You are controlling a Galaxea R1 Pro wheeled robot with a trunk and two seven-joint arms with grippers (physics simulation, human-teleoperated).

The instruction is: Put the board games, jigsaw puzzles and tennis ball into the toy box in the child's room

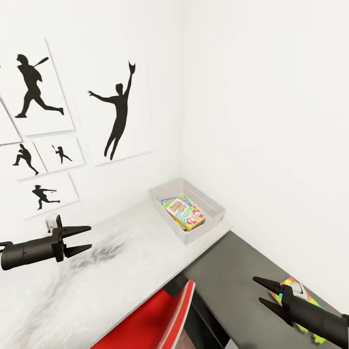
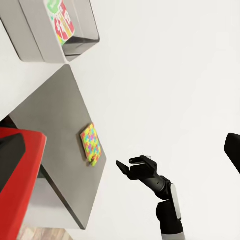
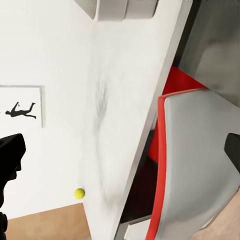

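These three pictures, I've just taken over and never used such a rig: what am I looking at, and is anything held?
The big picture is from the robot's head, looking down over a white table in a corner. The black pincers are its two grippers: left gripper and right gripper. Both are open and hold nothing.

The other two pictures come from cameras on each wrist. The left wrist's looks across at the right gripper.

The grey toy box at the table's far end already holds colourful game boxes. A jigsaw puzzle lies on the lower dark unit, by the right gripper. The tennis ball sits near the table's edge. The red thing is a chair.
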